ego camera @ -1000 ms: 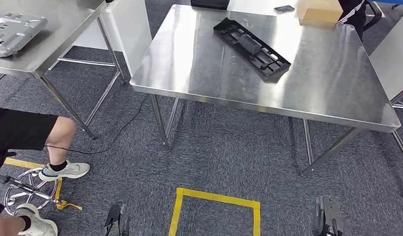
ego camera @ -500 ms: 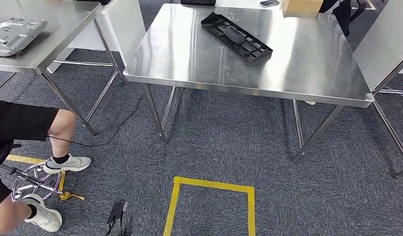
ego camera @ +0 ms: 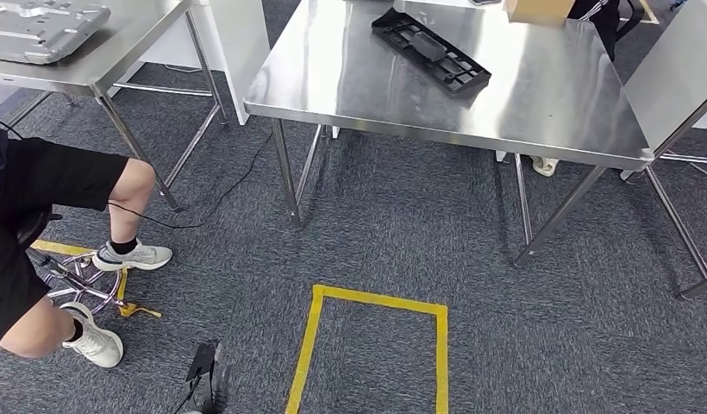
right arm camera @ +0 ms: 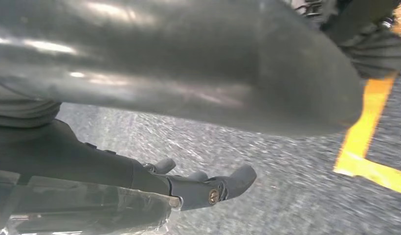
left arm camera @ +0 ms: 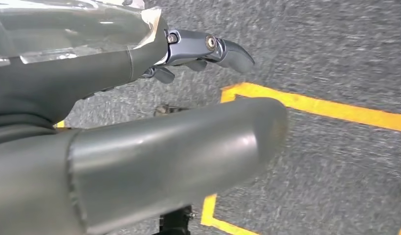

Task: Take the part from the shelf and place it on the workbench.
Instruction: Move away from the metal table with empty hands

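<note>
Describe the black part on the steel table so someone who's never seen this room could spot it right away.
Start at the large steel table straight ahead, beyond the yellow taped square on the carpet. The black part lies flat toward its far side. It is a long, slotted black frame set at a slant, unlike the cardboard box at the far edge.

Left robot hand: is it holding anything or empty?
Empty. In the left wrist view the left robot hand hangs over grey carpet and yellow floor tape, fingers apart with nothing between them.

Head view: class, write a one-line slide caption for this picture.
A black part lies on a steel workbench, beyond a yellow taped square on grey carpet, with a seated person nearby.
</note>
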Robot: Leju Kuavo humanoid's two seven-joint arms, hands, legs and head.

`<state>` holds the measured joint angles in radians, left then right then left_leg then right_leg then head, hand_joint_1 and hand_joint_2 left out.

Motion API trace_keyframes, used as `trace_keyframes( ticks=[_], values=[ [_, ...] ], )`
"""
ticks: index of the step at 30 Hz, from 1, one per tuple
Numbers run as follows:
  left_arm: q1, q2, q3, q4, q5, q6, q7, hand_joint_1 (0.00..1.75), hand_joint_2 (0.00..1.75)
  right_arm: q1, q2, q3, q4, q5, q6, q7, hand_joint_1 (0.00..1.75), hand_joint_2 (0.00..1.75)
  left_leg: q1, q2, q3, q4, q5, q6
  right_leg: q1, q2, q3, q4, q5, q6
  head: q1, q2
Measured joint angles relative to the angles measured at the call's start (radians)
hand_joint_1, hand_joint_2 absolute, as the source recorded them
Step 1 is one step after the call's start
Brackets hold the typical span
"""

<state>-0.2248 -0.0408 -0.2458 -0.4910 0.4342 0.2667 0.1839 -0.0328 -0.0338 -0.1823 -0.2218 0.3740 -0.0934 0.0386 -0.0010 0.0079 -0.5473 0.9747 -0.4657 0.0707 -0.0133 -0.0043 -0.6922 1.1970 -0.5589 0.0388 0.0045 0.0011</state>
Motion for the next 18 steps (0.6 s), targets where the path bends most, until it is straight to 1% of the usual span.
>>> trace_keyframes(
  ticks=[1,2,3,4,5,6,7,8,9,10,11,12,13,14,15,16,17,18],
  values=[
    [0.000,-0.001,0.000,0.000,-0.003,-0.002,0.002,0.00,0.00,-0.001,0.000,0.000,0.001,0.000,0.000,0.003,0.00,0.00,-0.001,0.001,-0.018,0.001,0.015,-0.001,0.000,0.001,-0.004,0.058,-0.019,0.006,0.000,0.000],
    [0.001,-0.002,0.000,0.000,-0.007,-0.004,0.005,0.00,0.00,-0.001,0.000,0.000,0.001,-0.002,0.001,0.007,0.00,0.00,-0.001,0.003,-0.037,0.003,0.030,-0.002,-0.001,0.001,0.003,0.095,-0.016,0.017,0.000,0.000],
    [0.001,-0.004,-0.001,0.000,-0.012,-0.007,0.009,0.00,0.00,-0.002,0.000,0.000,0.002,-0.004,0.002,0.012,0.00,0.00,-0.001,0.004,-0.056,0.004,0.045,-0.004,-0.003,0.001,0.028,0.096,0.005,0.032,0.000,0.000],
    [0.001,-0.006,-0.001,0.000,-0.017,-0.009,0.013,0.00,0.00,-0.002,0.000,0.000,0.002,-0.007,0.004,0.018,0.00,0.00,0.000,0.005,-0.076,0.007,0.060,-0.007,-0.004,0.001,0.070,0.062,0.029,0.044,0.001,0.000],
    [0.001,-0.009,-0.002,0.000,-0.023,-0.011,0.015,0.00,0.00,-0.002,0.000,0.000,0.003,-0.010,0.005,0.023,0.00,0.00,0.000,0.005,-0.092,0.010,0.074,-0.011,-0.005,0.002,0.131,-0.006,0.040,0.048,0.001,0.000],
    [0.000,-0.012,-0.002,-0.001,-0.029,-0.012,0.018,0.00,0.00,-0.002,-0.001,0.000,0.003,-0.013,0.004,0.027,0.00,0.00,-0.001,0.005,-0.106,0.014,0.086,-0.016,-0.003,0.002,0.202,-0.100,0.034,0.045,0.001,0.000],
    [-0.001,-0.014,-0.002,-0.001,-0.033,-0.013,0.021,0.00,0.00,-0.002,0.000,0.000,0.004,-0.014,0.003,0.030,0.00,0.00,-0.003,0.005,-0.115,0.016,0.098,-0.022,0.000,0.003,0.257,-0.179,0.016,0.036,0.000,0.000],
    [-0.002,-0.016,-0.002,-0.001,-0.036,-0.013,0.024,0.00,0.00,-0.001,0.000,0.000,0.006,-0.015,0.002,0.032,0.00,0.00,-0.004,0.006,-0.119,0.017,0.110,-0.027,0.004,0.003,0.292,-0.235,-0.002,0.025,0.000,0.000],
    [-0.002,-0.018,-0.002,-0.001,-0.038,-0.013,0.028,0.00,0.00,0.000,0.000,0.000,0.008,-0.014,0.000,0.034,0.00,0.00,-0.005,0.007,-0.121,0.015,0.122,-0.033,0.009,0.004,0.303,-0.261,-0.009,0.017,-0.001,0.000],
    [-0.002,-0.018,-0.002,-0.001,-0.038,-0.013,0.030,0.00,0.00,0.001,0.002,0.000,0.011,-0.013,-0.001,0.036,0.00,0.00,-0.003,0.007,-0.123,0.013,0.132,-0.038,0.003,0.004,0.294,-0.260,-0.004,0.008,-0.003,0.000],
    [-0.001,-0.018,-0.002,0.000,-0.039,-0.013,0.032,0.00,0.00,0.003,0.003,0.000,0.014,-0.012,-0.002,0.037,0.00,0.00,-0.001,0.005,-0.128,0.016,0.124,-0.044,0.000,0.002,0.284,-0.257,0.006,0.000,-0.004,0.000],
    [0.000,-0.018,-0.002,0.000,-0.040,-0.013,0.032,0.00,0.00,0.005,0.005,0.000,0.016,-0.010,-0.003,0.038,0.00,0.00,0.001,0.003,-0.135,0.035,0.093,-0.050,-0.005,-0.001,0.273,-0.255,0.018,-0.011,-0.006,0.000],
    [0.001,-0.017,-0.002,0.001,-0.043,-0.013,0.031,0.00,0.00,0.006,0.006,0.000,0.018,-0.008,-0.003,0.039,0.00,0.00,0.005,0.001,-0.145,0.072,0.042,-0.056,-0.010,-0.003,0.259,-0.255,0.032,-0.020,-0.008,0.000],
    [0.002,-0.018,-0.002,0.001,-0.045,-0.012,0.031,0.00,0.00,0.006,0.006,0.000,0.019,-0.005,-0.004,0.039,0.00,0.00,0.007,-0.001,-0.156,0.129,-0.023,-0.061,-0.008,-0.005,0.244,-0.254,0.046,-0.026,-0.011,0.000],
    [0.002,-0.018,-0.002,0.001,-0.047,-0.012,0.031,0.00,0.00,0.005,0.006,0.000,0.019,-0.003,-0.005,0.039,0.00,0.00,0.010,-0.002,-0.165,0.197,-0.077,-0.066,-0.007,-0.006,0.228,-0.253,0.061,-0.031,-0.012,0.000],
    [0.002,-0.018,-0.002,0.001,-0.049,-0.012,0.031,0.00,0.00,0.003,0.006,0.000,0.019,-0.001,-0.006,0.039,0.00,0.00,0.012,-0.003,-0.171,0.261,-0.104,-0.070,-0.007,-0.007,0.210,-0.251,0.075,-0.030,-0.013,0.000],
    [0.001,-0.019,-0.002,0.001,-0.051,-0.011,0.031,0.00,0.00,0.001,0.006,0.000,0.019,0.000,-0.008,0.039,0.00,0.00,0.016,-0.004,-0.168,0.306,-0.103,-0.075,-0.007,-0.007,0.192,-0.246,0.088,-0.027,-0.013,0.000],
    [0.001,-0.019,-0.002,0.001,-0.053,-0.011,0.031,0.00,0.00,0.000,0.006,0.000,0.019,0.001,-0.010,0.040,0.00,0.00,0.020,-0.005,-0.153,0.323,-0.079,-0.078,-0.009,-0.007,0.172,-0.239,0.099,-0.023,-0.013,0.000]
  ],
)
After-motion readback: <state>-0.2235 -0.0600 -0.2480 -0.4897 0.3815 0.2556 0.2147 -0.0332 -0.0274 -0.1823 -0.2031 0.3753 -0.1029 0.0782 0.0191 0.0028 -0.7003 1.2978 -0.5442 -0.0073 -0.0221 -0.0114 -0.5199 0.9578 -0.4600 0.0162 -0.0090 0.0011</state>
